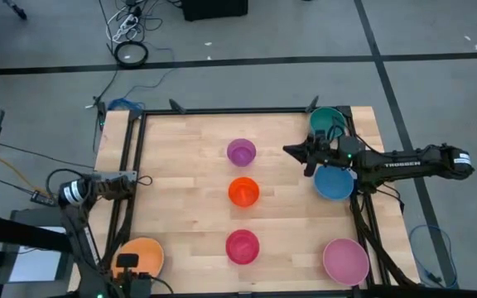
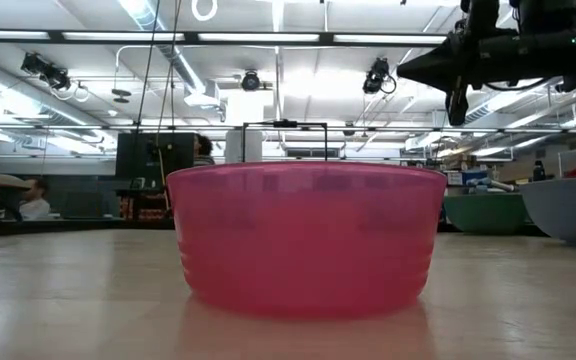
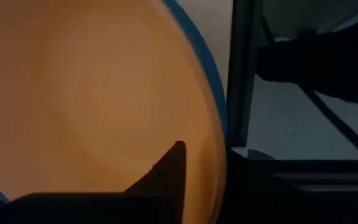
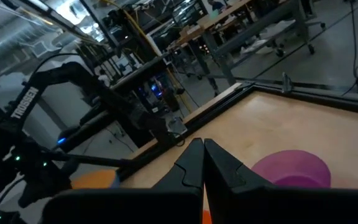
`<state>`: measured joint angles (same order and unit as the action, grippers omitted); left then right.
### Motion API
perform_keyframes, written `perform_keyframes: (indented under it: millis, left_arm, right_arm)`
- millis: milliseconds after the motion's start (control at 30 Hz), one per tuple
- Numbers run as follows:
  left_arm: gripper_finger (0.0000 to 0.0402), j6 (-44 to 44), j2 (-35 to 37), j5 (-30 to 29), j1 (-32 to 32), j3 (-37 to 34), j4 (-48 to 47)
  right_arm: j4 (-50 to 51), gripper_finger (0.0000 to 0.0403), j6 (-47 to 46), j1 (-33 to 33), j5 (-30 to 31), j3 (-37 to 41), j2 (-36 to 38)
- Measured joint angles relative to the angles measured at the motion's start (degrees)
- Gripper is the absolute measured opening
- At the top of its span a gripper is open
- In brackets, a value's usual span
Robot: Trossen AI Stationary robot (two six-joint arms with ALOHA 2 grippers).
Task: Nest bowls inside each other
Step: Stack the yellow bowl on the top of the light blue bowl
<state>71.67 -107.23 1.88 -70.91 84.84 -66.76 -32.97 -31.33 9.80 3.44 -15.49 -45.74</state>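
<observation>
High view shows little nesting done: the yellow-orange bowl (image 1: 142, 255) lies in a blue one at the near left corner, under the left gripper (image 1: 127, 263), whose opening I cannot tell. Purple (image 1: 241, 151), orange (image 1: 243, 191), magenta (image 1: 243, 247), pink (image 1: 345, 260), teal (image 1: 327, 119) and light blue (image 1: 334, 182) bowls stand apart. The right gripper (image 1: 292, 150), closed and empty, hovers beside purple.

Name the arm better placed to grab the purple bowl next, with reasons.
Right. The right gripper, shut and empty, hangs beside the purple bowl. The left gripper sits over the yellow-orange bowl at the opposite corner.
</observation>
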Motion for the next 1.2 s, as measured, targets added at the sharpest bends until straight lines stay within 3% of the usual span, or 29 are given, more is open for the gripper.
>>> perform_keyframes:
  millis: [233, 500, 633, 833, 1200]
  left_arm:
    - [0.0144, 0.6, 1.6, -0.5, 0.9, 1.8, -0.2]
    - [0.0155, -0.5, 2.0, -6.4, 2.2, 6.7, -9.2]
    - [0.0121, -2.3, 2.0, -6.4, 4.0, 2.8, -9.8]
    - [0.0013, -4.4, 2.0, -3.5, 7.4, -5.2, -8.5]
    - [0.0003, -11.7, 2.0, -4.7, 17.7, -17.7, 8.0]
  right_arm:
    - [0.0, 0.0, 0.0, -1.2, 0.0, 0.0, 0.0]
    - [0.1, 0.0, 0.9, -1.2, 2.7, 0.0, 0.0]
    - [-0.2, 0.0, 1.0, -1.2, 2.9, 0.0, 0.0]
    - [-0.3, 0.0, 0.9, -1.3, 2.8, 0.0, 0.0]
    - [-0.4, 0.0, 3.1, -3.3, 2.1, 0.0, 0.0]
